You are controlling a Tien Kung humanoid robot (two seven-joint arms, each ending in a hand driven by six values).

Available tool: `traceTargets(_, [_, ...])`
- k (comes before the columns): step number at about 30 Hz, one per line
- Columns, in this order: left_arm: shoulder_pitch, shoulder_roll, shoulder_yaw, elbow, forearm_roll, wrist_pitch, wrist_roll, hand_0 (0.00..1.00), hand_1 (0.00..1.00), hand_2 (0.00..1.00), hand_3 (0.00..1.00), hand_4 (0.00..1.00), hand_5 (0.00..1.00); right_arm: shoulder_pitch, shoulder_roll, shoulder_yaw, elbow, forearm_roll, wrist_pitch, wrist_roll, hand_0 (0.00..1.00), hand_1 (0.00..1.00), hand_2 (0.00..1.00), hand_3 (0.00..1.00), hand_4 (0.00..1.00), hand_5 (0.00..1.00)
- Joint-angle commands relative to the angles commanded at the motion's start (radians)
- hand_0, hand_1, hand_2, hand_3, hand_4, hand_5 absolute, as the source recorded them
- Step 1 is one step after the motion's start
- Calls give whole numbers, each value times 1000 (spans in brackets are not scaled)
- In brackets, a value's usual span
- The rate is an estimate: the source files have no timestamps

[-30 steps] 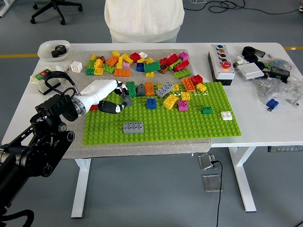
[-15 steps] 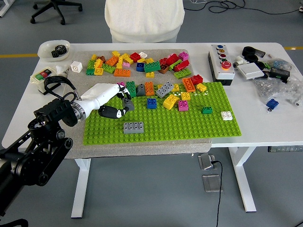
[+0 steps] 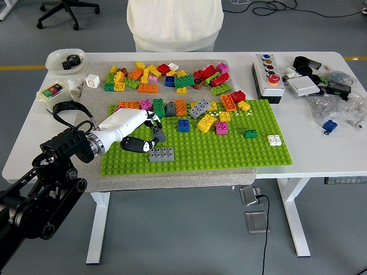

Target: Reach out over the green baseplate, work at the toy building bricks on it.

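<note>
one hand is at work: the left hand [image 3: 140, 133] reaches in from the left over the near-left part of the baseplate [image 3: 229, 150]. the right arm is out of view. its fingers [image 3: 153, 127] are curled loosely downward with the thumb under them, and they seem to hold a dark grey brick, though i cannot be sure from this angle. the grey brick [image 3: 161, 154] sits on the baseplate just beside the fingertips, slightly nearer and to their right. its long axis runs left to right. another dark grey brick [image 3: 170, 109] stands just beyond the hand, among the cluster of bricks [image 3: 198, 110] along the far side. more loose bricks [image 3: 166, 76] lie on the mat beyond.
</note>
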Motion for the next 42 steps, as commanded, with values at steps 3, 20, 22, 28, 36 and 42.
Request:
traceTargets(3, [10, -2, 2, -13, 0, 1, 1, 683, 644, 546, 553, 426, 185, 0, 0, 0, 0, 1, 0, 0, 733, 610, 620, 527, 726, 517])
traceTargets(20, [19, -22, 46, -3, 0, 18, -3, 683, 644, 546, 552, 433, 211, 1, 6, -7, 0, 5, 0, -1, 731, 610, 620, 526, 725, 518])
traceTargets(22, [18, -24, 48, 0, 0, 20, -4, 683, 644, 546, 552, 433, 211, 1, 7, -8, 0, 6, 0, -1, 731, 610, 620, 526, 725, 518])
traceTargets(28, [12, -28, 44, 9, 0, 22, -5, 685, 644, 546, 553, 437, 215, 1, 9, -10, 0, 6, 1, -2, 731, 610, 620, 526, 725, 519])
traceTargets(36, [5, -32, 44, 20, 0, 26, -7, 686, 644, 546, 551, 441, 222, -1, 11, -12, 0, 4, 2, -2, 731, 610, 620, 526, 725, 519])
traceTargets(42, [7, -38, 49, 27, 0, 27, -7, 687, 644, 546, 550, 443, 227, -3, 13, -14, 0, 2, 2, -3, 731, 610, 620, 525, 724, 523])
